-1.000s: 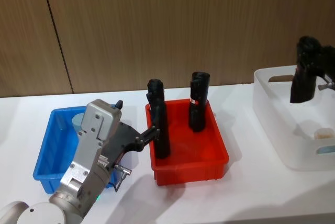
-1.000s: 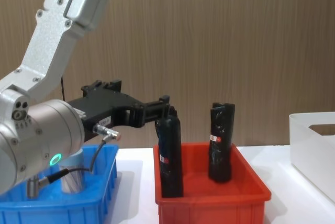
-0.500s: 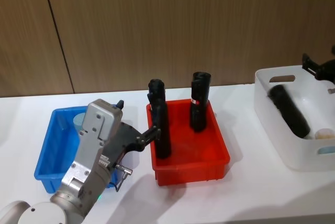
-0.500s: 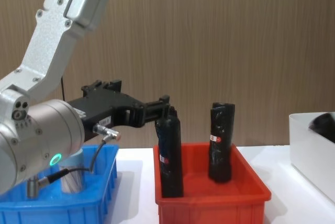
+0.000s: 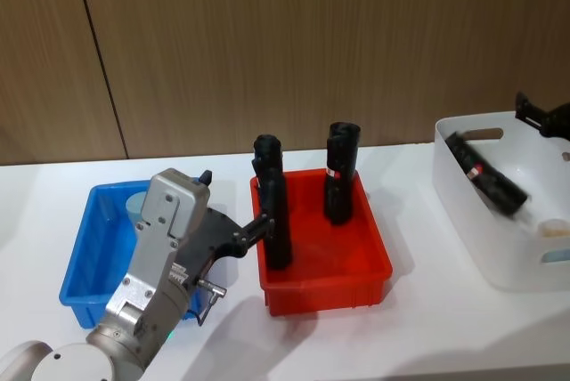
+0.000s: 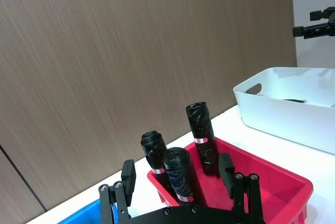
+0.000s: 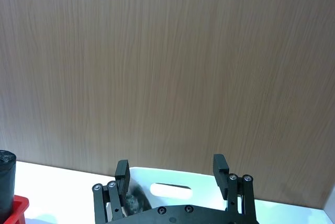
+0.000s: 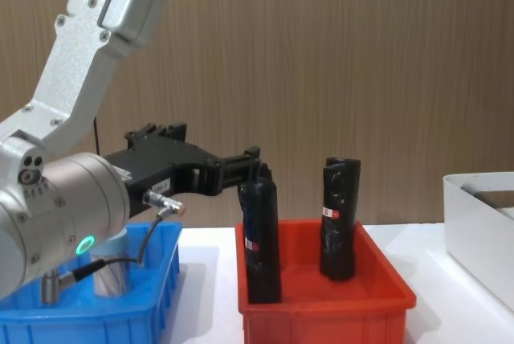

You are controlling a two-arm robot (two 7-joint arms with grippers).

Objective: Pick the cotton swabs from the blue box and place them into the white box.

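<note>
Weirdly, the white box (image 5: 472, 230) far right holds a black tube (image 5: 486, 175), since the right gripper (image 7: 172, 174) above it hangs spread and empty. Left gripper (image 6: 178, 178), fingers apart, hovers by the red bin's left edge, right of the blue box (image 5: 85, 261), where the cotton swabs (image 8: 110, 273) wait.

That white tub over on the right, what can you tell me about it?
The white box is a slightly see-through plastic bin with smooth sides, a rounded rim and handle cutouts in its end walls. It sits upright on the white table, right of the red bin and not touching it. Inside, a black tube with a red-white label lies slanted, beside a small pale item at the near end. The right gripper is above its far edge, open.
</note>
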